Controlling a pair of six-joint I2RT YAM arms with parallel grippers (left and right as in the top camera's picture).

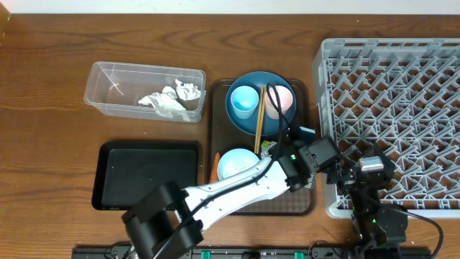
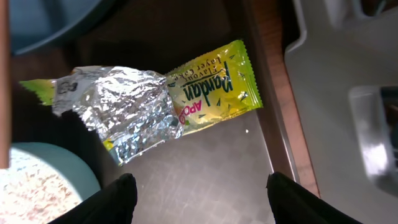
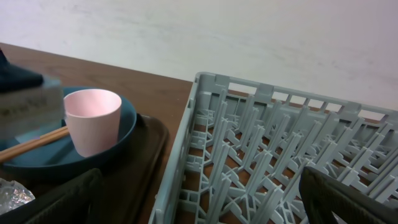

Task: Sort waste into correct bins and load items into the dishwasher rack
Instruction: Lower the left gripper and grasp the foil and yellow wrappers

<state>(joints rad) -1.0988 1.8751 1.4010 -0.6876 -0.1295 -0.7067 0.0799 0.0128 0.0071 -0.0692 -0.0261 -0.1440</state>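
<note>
A yellow-green wrapper (image 2: 214,87) with crumpled silver foil (image 2: 118,106) at its torn end lies flat on the brown serving tray (image 2: 205,168); it shows as a small green speck (image 1: 267,148) in the overhead view. My left gripper (image 2: 199,202) hangs just above the tray with jaws apart, the wrapper ahead of the fingertips (image 2: 115,199) and untouched. My right gripper (image 3: 205,199) is open over the left front edge of the grey dishwasher rack (image 3: 273,155), holding nothing. On the dark-blue plate (image 1: 248,121) stand a light-blue cup (image 1: 244,99) and a pink cup (image 1: 279,101), with chopsticks (image 1: 260,119) between them.
A pale bowl (image 1: 236,163) with rice sits at the tray's front, a brown wooden utensil (image 1: 215,157) beside it. The clear tub (image 1: 108,90) at the back left holds white tissue (image 1: 169,98). The black tray (image 1: 147,173) lies front left. The rack (image 1: 402,108) fills the right side.
</note>
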